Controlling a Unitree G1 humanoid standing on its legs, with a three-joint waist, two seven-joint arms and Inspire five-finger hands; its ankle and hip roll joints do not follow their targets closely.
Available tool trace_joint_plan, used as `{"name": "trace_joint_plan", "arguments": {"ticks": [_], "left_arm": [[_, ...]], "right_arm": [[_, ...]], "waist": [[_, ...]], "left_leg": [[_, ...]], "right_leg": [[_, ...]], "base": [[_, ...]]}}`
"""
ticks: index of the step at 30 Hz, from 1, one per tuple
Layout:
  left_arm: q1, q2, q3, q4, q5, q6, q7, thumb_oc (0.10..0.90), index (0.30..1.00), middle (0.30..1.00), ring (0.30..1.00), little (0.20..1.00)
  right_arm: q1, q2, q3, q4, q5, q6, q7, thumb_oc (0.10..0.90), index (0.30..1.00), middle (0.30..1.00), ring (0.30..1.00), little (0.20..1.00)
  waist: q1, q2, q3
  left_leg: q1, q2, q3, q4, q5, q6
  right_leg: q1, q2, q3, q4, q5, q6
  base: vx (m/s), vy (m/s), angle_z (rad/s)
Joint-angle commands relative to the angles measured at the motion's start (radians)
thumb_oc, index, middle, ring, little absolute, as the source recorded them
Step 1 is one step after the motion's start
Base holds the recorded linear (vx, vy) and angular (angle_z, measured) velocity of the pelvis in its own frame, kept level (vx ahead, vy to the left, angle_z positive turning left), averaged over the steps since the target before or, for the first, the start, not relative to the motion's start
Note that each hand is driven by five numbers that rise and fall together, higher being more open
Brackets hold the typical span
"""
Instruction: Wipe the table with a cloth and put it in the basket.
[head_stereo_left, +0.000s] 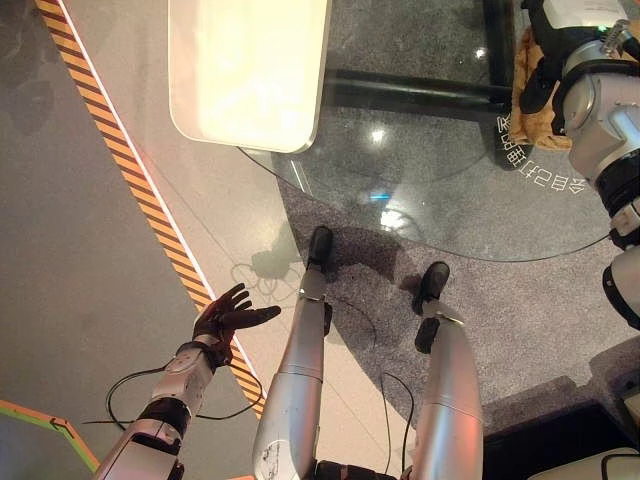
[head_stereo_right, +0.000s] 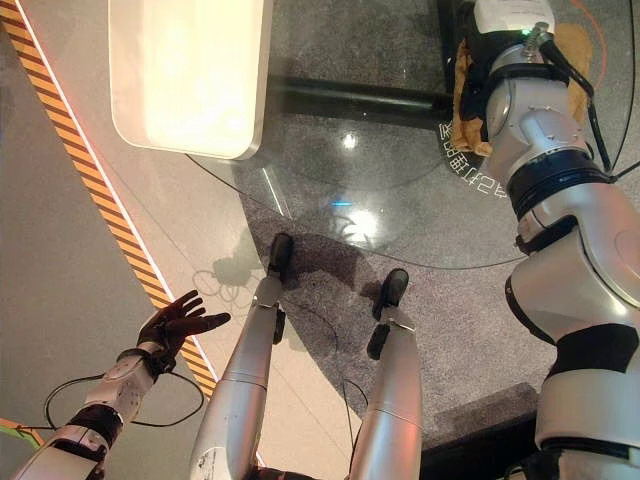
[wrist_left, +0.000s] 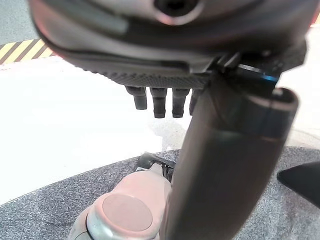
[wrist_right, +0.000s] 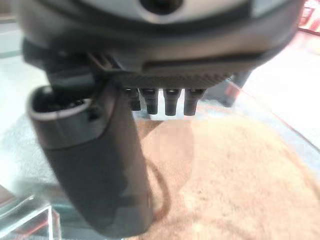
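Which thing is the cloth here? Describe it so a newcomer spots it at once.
Start at the round glass table that spans the head views. On its right side, by the white lettering under the glass, a crumpled tan cloth lies beneath the right hand. It is the one soft, sandy-coloured thing among glass, grey floor and metal.
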Motion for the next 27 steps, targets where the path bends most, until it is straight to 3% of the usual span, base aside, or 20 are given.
{"name": "trace_joint_plan", "arguments": {"ticks": [1, 6, 17, 27], "left_arm": [[0.082, 0.064, 0.000, 0.011, 0.005, -0.013, 0.005, 0.800, 0.900, 0.900, 0.900, 0.900], [0.084, 0.067, -0.002, 0.006, -0.002, -0.011, 0.009, 0.800, 0.900, 0.900, 0.900, 0.900], [0.068, 0.068, -0.009, 0.015, -0.011, -0.004, 0.002, 0.800, 0.900, 0.900, 0.900, 0.900], [0.065, 0.063, -0.015, 0.015, -0.016, -0.005, 0.003, 0.800, 0.900, 0.900, 0.900, 0.900]], "right_arm": [[-0.115, -0.075, 0.021, 0.048, 0.029, 0.060, -0.053, 0.800, 0.900, 0.900, 0.900, 0.900], [-0.109, -0.092, 0.010, 0.057, 0.044, 0.087, -0.056, 0.800, 0.900, 0.900, 0.900, 0.900], [-0.097, -0.090, 0.004, 0.067, 0.067, 0.027, -0.040, 0.800, 0.900, 0.900, 0.900, 0.900], [-0.092, -0.078, 0.006, 0.071, 0.024, 0.011, -0.029, 0.800, 0.900, 0.900, 0.900, 0.900]], "waist": [[-0.010, 0.033, -0.020], [-0.017, 0.035, -0.020], [-0.024, 0.046, -0.020], [-0.023, 0.055, -0.020]], "left_leg": [[-0.027, -0.094, 0.047, 0.047, -0.067, 0.113], [-0.024, -0.092, 0.051, 0.038, -0.064, 0.113], [-0.022, -0.090, 0.061, 0.025, -0.059, 0.110], [-0.025, -0.088, 0.065, 0.015, -0.054, 0.107]], "right_leg": [[0.015, 0.072, -0.110, -0.058, 0.001, -0.061], [0.014, 0.074, -0.106, -0.067, 0.007, -0.058], [0.007, 0.067, -0.103, -0.083, 0.017, -0.053], [0.003, 0.061, -0.105, -0.090, 0.017, -0.052]], "base": [[0.00, 0.000, 0.00], [0.00, 0.000, 0.00], [0.00, 0.000, 0.00], [0.00, 0.000, 0.00]]}}
